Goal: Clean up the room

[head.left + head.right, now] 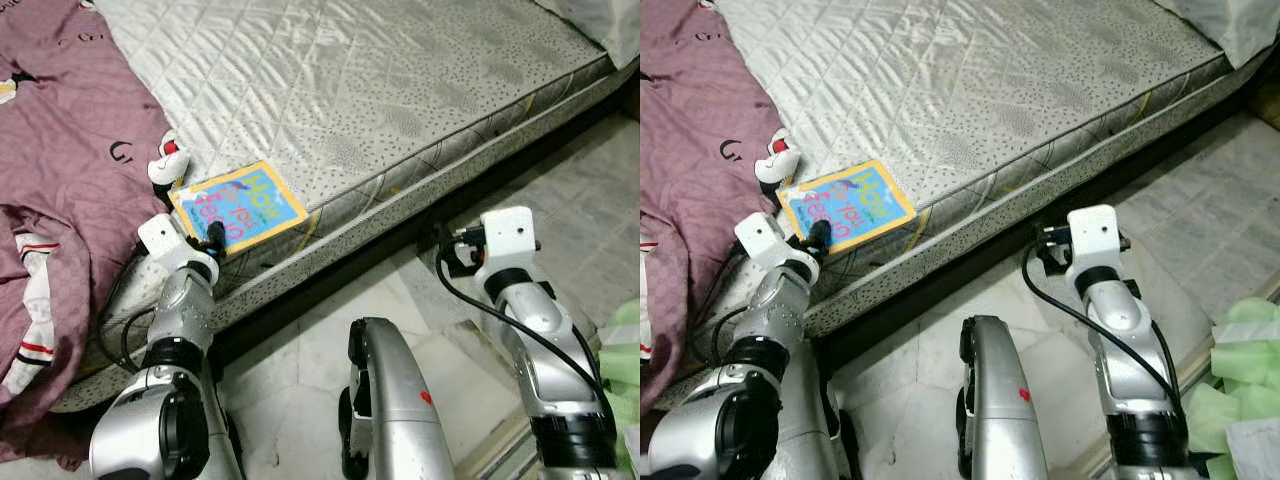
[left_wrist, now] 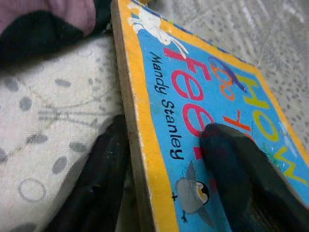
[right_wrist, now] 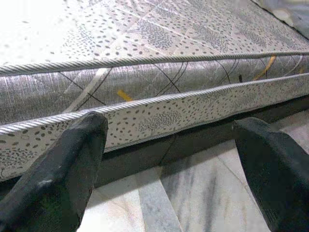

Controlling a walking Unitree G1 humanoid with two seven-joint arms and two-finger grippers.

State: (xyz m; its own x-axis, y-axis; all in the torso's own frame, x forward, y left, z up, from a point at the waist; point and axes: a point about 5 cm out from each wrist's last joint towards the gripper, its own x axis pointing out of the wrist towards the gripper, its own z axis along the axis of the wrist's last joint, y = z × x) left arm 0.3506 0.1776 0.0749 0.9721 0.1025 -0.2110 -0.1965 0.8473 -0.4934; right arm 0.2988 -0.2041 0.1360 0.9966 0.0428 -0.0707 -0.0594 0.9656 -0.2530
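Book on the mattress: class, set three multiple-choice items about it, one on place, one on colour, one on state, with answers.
1. Where does the book lie?
A. on the floor
B. near the mattress edge
C. on the pillow

2. What colour is its border?
A. yellow
B. green
C. white

3. What is the left pincer doing?
A. hanging open above the floor
B. open around the book's edge
C. holding the blanket

Answers: B, it rests near the mattress edge beside the maroon blanket; A, a yellow frame surrounds the blue cover; B, one finger is over the cover, one sits beside the spine.

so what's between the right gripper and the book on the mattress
Just the mattress side and its dark base, seen in the head views. The right gripper hovers open over the floor; the left gripper is open around the book's edge.
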